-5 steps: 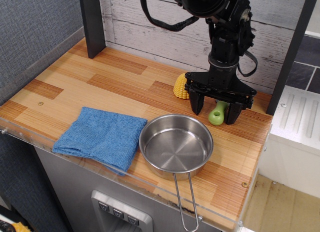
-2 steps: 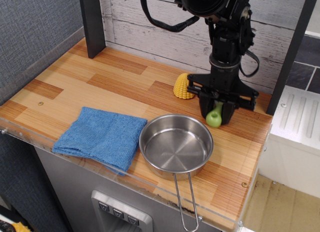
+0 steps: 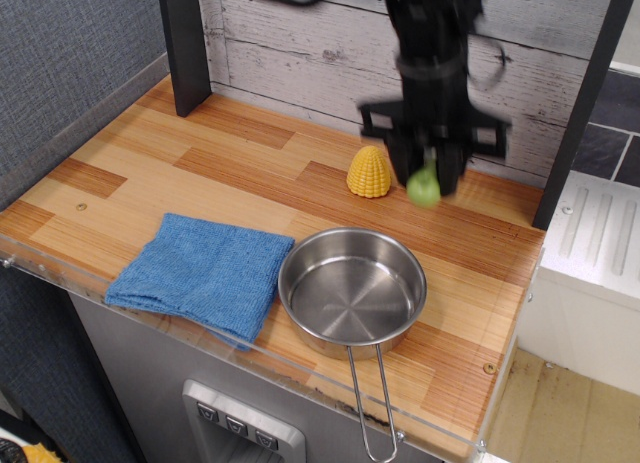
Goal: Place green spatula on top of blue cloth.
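Dangling green spatula [image 3: 424,188] in hand [image 3: 427,173]

Wooden plank tabletop [image 3: 200,173] w/ clear plastic edge strip at front. Steel pan [image 3: 352,288] sits near front edge, handle sticking out over the edge. Blue cloth [image 3: 205,271] lies flat just left of pan, touching or nearly touching its rim. Yellow corn cob [image 3: 368,172] stands behind pan, apart from it, twd back wall
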### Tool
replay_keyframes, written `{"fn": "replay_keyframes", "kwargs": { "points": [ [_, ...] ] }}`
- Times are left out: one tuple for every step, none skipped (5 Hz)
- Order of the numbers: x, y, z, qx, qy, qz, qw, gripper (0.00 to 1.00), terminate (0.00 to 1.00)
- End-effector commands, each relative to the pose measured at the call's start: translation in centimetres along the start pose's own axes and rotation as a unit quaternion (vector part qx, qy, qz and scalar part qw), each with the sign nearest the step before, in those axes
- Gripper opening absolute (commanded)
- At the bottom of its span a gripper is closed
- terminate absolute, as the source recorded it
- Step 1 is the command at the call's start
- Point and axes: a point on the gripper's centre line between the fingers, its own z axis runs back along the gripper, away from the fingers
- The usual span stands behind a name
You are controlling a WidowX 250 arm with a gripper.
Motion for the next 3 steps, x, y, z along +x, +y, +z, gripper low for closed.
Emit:
{"fn": "replay_keyframes", "kwargs": {
  "points": [
    [-4.4,4.6,7.2,-0.004,-0.044,0.008,0.9990,0.00,0.00],
    [-7.4,7.1,6.1,0.022,-0.012,0.020,0.9995,0.00,0.00],
    [-9.3,9.8,4.7,0.045,0.014,0.035,0.9983,0.00,0.00]
  ]
}}
